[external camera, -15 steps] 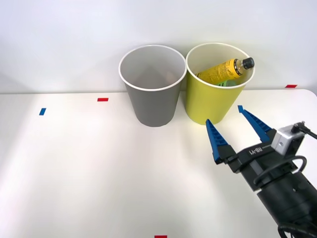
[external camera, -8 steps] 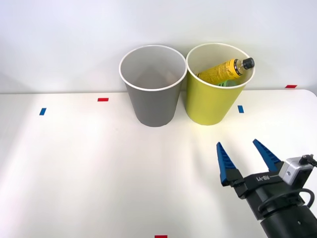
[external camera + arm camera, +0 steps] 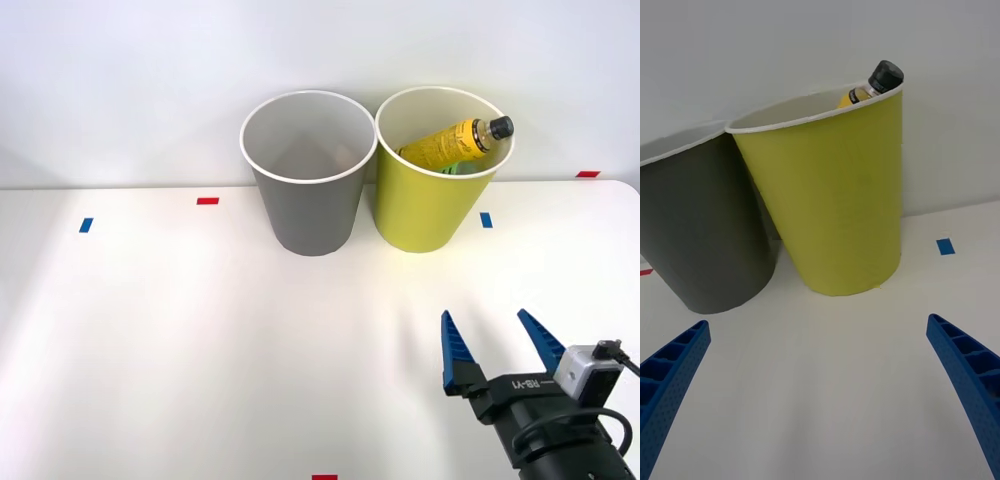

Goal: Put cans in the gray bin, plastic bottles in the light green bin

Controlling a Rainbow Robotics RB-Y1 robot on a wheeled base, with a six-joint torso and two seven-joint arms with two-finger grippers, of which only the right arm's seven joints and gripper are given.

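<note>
On the white table (image 3: 150, 330), starting at the left, there is a small blue tape mark (image 3: 85, 225) near the edge, then a red one (image 3: 207, 201) a little further in. Next comes the gray bin (image 3: 308, 190), upright against the back of the table, its white rim round and its pale inside in plain sight. Just beside it, rims about touching, stands the light green bin (image 3: 432, 200) — and in it the plastic bottle (image 3: 455, 141) lies tilted, yellow label up, its black cap poking over the rim on the bin's right side. Something greenish sits lower inside that bin, though I cannot tell what it is. Another blue tape mark (image 3: 486, 220) lies on the table just right of the green bin, and a red mark (image 3: 588, 174) sits far off at the right edge. Nearest me, toward the right, the right gripper (image 3: 500, 346) hangs over bare table, well apart from both bins — its blue ribbed fingers (image 3: 970, 375) spread wide, grasping nothing.
</note>
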